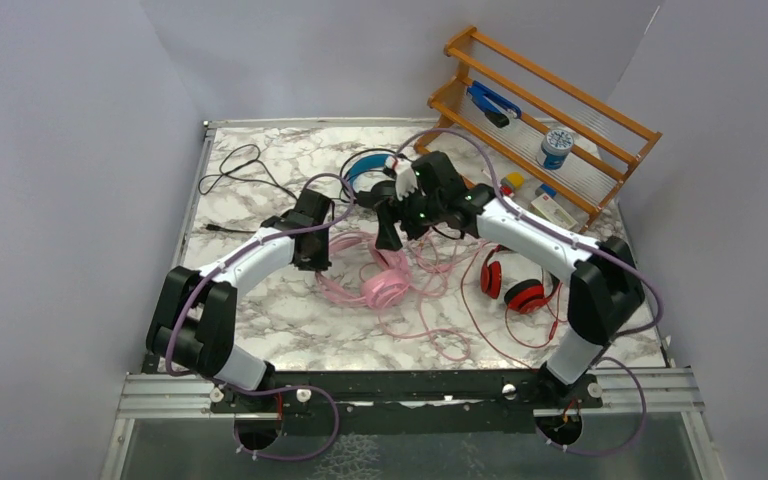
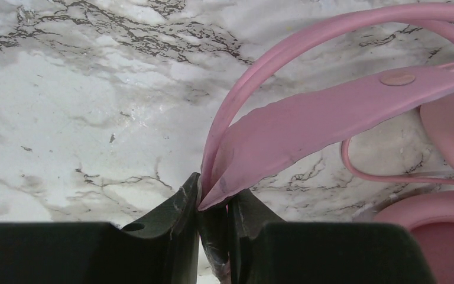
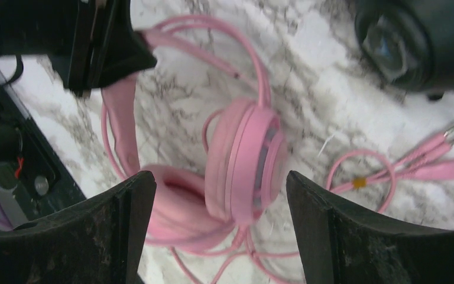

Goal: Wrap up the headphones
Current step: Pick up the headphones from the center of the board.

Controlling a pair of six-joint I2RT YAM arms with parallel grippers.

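Marble-patterned tabletop carries everything here. At its far left, a thin black cable lies in loose loops. Next comes the left gripper, its two fingers pinched together on the flat inner band of the pink headphones (the left wrist view shows the band's end wedged right between the tips). The pink set lies on the table near the middle with its ear cups toward the right. Its pink cable sprawls in loops to the right, and the plug ends lie loose on the marble. Behind it, the black headphones with the blue headband rest toward the far edge. The right gripper hangs over the pink ear cups with its fingers spread wide, holding nothing. Further right, the red headphones sit on the table, apart from the pink set. In the far right corner stands an orange wooden rack with a blue-and-white spool on it.
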